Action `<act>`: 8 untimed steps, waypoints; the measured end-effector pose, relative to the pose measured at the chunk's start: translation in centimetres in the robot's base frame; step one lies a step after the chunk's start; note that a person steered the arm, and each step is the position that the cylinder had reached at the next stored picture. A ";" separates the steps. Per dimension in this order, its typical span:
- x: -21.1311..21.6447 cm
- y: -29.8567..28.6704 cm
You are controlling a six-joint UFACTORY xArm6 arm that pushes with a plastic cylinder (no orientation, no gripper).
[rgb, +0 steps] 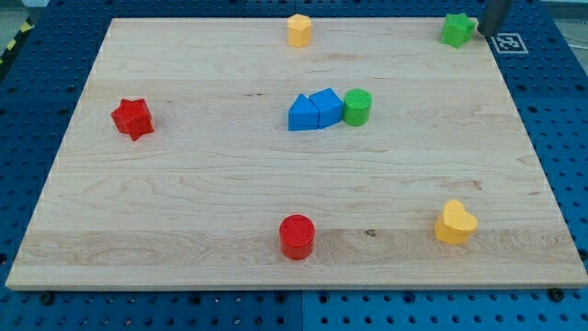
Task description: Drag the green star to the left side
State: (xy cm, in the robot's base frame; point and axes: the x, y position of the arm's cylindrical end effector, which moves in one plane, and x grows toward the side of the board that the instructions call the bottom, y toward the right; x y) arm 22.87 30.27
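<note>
The green star (456, 29) sits at the view's top right, near the board's top edge. My tip (481, 34) ends just to the right of the star, close beside it or touching it; only the lowest part of the dark rod shows, coming in from the top edge of the view.
A yellow block (299, 30) is at top centre. Two blue blocks (313, 111) and a green cylinder (357, 107) cluster mid-board. A red star (132, 118) is at left, a red cylinder (297, 236) at bottom centre, a yellow heart (455, 222) at bottom right. The wooden board (184, 202) lies on a blue pegboard.
</note>
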 end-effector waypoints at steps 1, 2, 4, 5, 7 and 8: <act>0.7 0.0; 0.9 0.0; -1.1 -0.8; -1.1 -2.7; -1.0 -3.6; -1.9 -3.6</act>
State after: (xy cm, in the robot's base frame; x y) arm 20.94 26.65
